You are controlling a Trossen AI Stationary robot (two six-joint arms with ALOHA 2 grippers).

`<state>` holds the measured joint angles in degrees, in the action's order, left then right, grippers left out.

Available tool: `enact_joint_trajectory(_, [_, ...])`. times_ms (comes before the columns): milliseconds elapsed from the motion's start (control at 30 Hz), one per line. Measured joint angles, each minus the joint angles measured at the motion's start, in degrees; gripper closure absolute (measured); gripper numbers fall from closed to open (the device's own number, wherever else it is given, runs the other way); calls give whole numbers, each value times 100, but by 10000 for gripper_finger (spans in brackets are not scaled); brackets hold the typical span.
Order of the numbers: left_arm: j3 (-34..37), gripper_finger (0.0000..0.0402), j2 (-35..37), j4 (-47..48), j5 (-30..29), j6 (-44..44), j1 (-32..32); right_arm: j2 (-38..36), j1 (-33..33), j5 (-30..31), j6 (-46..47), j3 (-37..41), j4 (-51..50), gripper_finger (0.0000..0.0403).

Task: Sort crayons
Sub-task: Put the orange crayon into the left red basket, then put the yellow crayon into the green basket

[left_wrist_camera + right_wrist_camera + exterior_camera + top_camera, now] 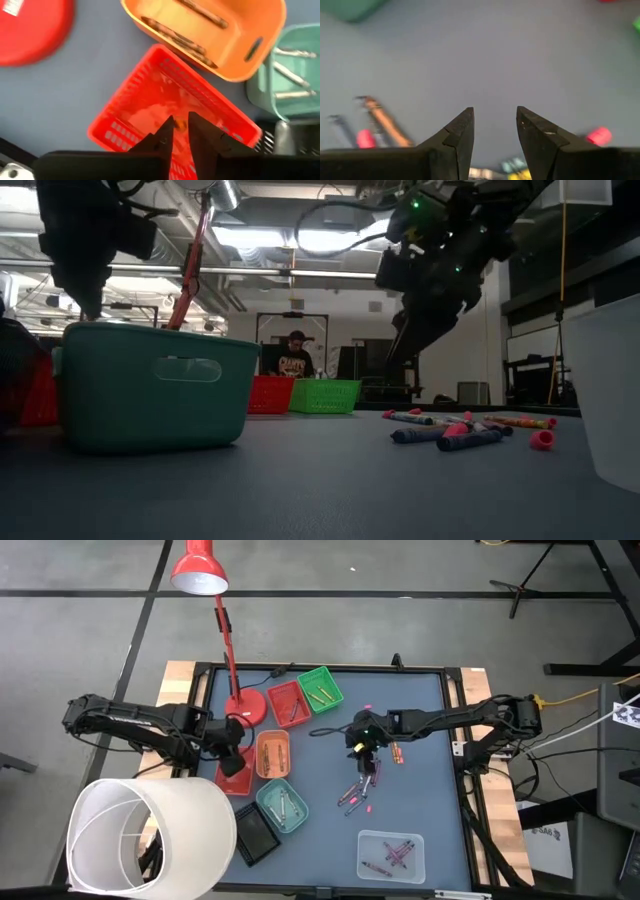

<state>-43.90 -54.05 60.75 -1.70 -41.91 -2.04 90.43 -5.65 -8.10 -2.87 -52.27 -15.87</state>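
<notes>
Loose crayons [360,788] in mixed colours lie flat on the grey table mat and also show in the low view [465,430]. My right gripper [495,127] hangs open above the mat just far of that pile, tilted down, with nothing between its fingers. An orange crayon [385,122] and a pink piece [599,135] lie ahead of it. My left gripper [181,125] points down over a red tray [150,100] at the table's left. Its fingers stand a narrow gap apart. I cannot tell whether anything sits in that gap.
An orange tray [273,753] and a teal tray [283,805], both with crayons, sit beside the red tray. A second red tray [289,703] and a green tray [320,688] stand farther back. A clear tray [392,855], a black tray [255,835], a red lamp [243,705] and a white cylinder [150,835] crowd the left and near side.
</notes>
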Motion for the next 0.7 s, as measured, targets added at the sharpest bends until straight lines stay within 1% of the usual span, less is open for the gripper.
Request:
enact_joint_trajectory(67, [0,343,-10,3,-100,0,0,-2,0,345,89,0,-73,259])
enact_joint_trajectory(200, [0,320,-8,3,-100,2,-2,-2,0,1107,447,0,-307,259])
enact_joint_trajectory(400, [0,314,-6,-98,-198,2,-2,-2,-13,2052,1113,0,-793,259])
enact_joint_trajectory(467, [0,313,-6,-224,-339,2,0,-2,-13,2192,1333,1,-908,259])
enact_joint_trajectory(567, [0,313,-6,-535,-542,75,0,-2,-13,2206,1471,56,-866,259])
enact_joint_trajectory(700, [0,313,-6,-1143,-636,454,0,153,-13,2206,1487,70,-920,259])
